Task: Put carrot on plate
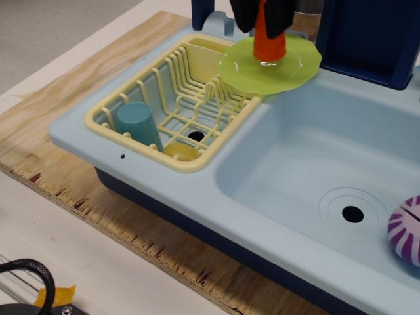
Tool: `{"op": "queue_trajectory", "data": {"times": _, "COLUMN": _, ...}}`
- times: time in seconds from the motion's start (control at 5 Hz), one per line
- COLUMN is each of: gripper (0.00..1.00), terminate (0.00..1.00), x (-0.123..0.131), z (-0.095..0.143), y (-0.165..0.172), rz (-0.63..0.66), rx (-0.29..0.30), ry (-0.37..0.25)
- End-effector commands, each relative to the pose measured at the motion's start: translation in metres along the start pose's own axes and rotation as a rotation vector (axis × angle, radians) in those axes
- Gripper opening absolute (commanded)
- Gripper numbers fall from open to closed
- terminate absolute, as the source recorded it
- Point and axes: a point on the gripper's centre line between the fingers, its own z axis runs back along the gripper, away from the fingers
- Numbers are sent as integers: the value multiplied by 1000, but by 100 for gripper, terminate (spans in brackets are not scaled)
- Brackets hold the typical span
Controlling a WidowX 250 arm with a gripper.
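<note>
Only the gripper shows; jaws matte black, blocky, cut off by the frame's top.

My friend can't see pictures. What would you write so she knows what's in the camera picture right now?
A black robot gripper holds an orange carrot upright over a green plate, its lower end at the plate's surface. The plate rests on the corner of a yellow dish rack holding a teal cup, beside a pale blue toy sink with a purple striped ball.
</note>
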Motion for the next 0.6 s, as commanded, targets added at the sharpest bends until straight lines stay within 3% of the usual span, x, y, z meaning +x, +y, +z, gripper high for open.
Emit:
{"op": "queue_trajectory", "data": {"times": 0.0, "gripper": 100, "terminate": 0, "x": 7, "z": 0, "y": 0, "rz": -41, "rx": -31, "ry": -5}}
{"op": "queue_trajectory", "data": {"times": 0.2, "gripper": 100, "terminate": 0, "x": 6, "z": -1, "y": 0, "rz": -55, "rx": -46, "ry": -17}}
{"op": "queue_trajectory", "data": {"times": 0.4, "gripper": 100, "terminate": 100, "x": 6, "z": -1, "y": 0, "rz": -55, "rx": -46, "ry": -17}}
